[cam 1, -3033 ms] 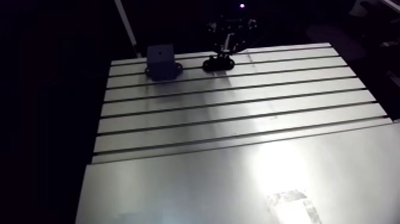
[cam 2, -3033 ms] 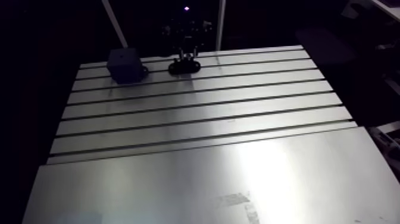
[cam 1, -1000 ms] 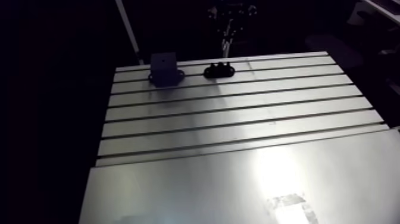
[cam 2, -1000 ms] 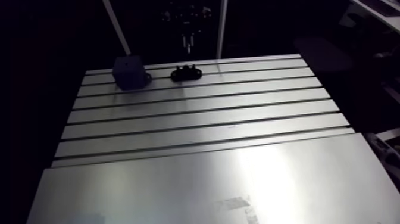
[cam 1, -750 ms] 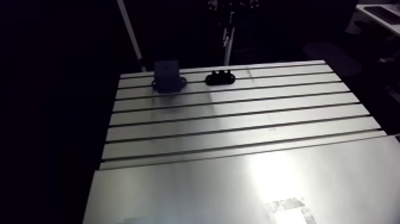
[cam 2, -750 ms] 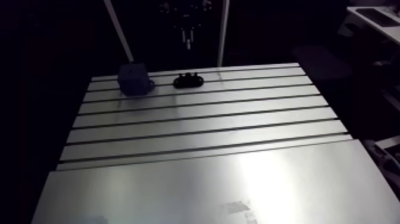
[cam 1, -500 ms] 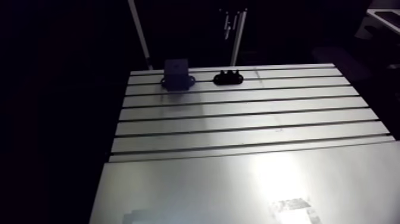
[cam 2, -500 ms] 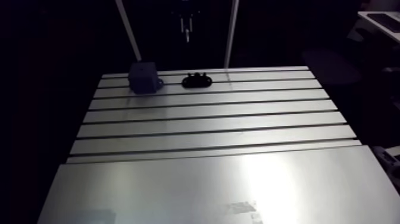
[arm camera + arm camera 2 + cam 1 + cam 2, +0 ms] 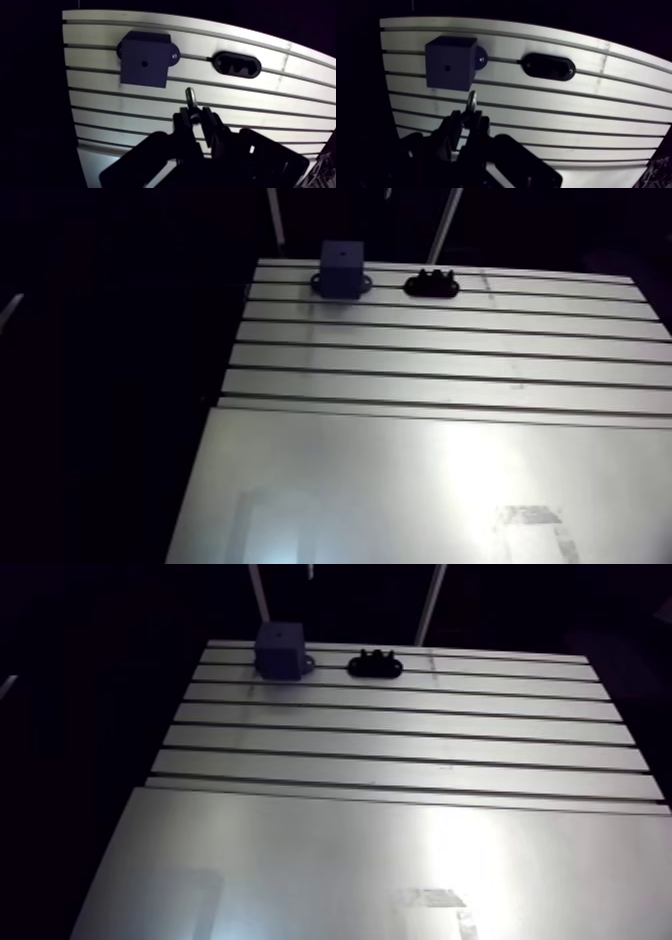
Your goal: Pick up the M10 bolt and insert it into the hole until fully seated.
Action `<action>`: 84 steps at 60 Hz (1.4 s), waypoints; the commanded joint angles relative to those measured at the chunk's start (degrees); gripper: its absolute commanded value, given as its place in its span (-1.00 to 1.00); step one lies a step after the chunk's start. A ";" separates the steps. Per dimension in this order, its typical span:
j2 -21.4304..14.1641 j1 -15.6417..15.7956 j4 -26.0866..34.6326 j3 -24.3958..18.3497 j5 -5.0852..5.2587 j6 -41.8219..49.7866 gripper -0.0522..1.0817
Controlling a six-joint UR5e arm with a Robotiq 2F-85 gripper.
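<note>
Pinching one M10 bolt (image 9: 191,97) between my two fingers (image 9: 183,120), my claw (image 9: 196,119) is closed on it, and the shiny metal piece sticks out ahead of the fingertips. In the wrist view the bolt is over the slotted part of the tabletop (image 9: 260,107), short of the block and not in it.

I count one dark block (image 9: 145,59) ahead of the claw, with one small hole (image 9: 144,63) in its upper face. Beside the block, well apart from it, lies one black oval holder (image 9: 237,65); I cannot tell clearly how many recesses it has.

In the arm view the block (image 9: 341,268) stands in the upper middle of the frame, and the holder (image 9: 432,284) is to its right, both near the far edge of the tabletop. Several dark parallel slots (image 9: 400,729) run across the aluminium from left to right. The lower half of the frame shows a smooth metal sheet (image 9: 300,864) with a bright glare on its right part. Around the tabletop everything is very dark.
</note>
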 commanded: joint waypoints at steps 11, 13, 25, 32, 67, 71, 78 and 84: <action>2.16 3.69 0.96 -1.45 -0.01 0.84 0.99; 2.16 4.38 0.44 -1.27 0.06 0.77 0.99; 3.45 5.56 -0.03 -1.17 0.08 0.75 0.99; 3.91 5.68 -1.52 -0.93 -0.01 1.00 0.99; 5.94 5.59 -2.52 -1.34 -0.63 1.37 0.99; 5.87 5.59 -2.50 -1.27 -0.55 1.37 0.99; 5.94 5.59 -2.50 -1.10 -0.55 1.37 0.99; 5.94 5.50 -2.50 -0.83 -0.55 1.37 0.99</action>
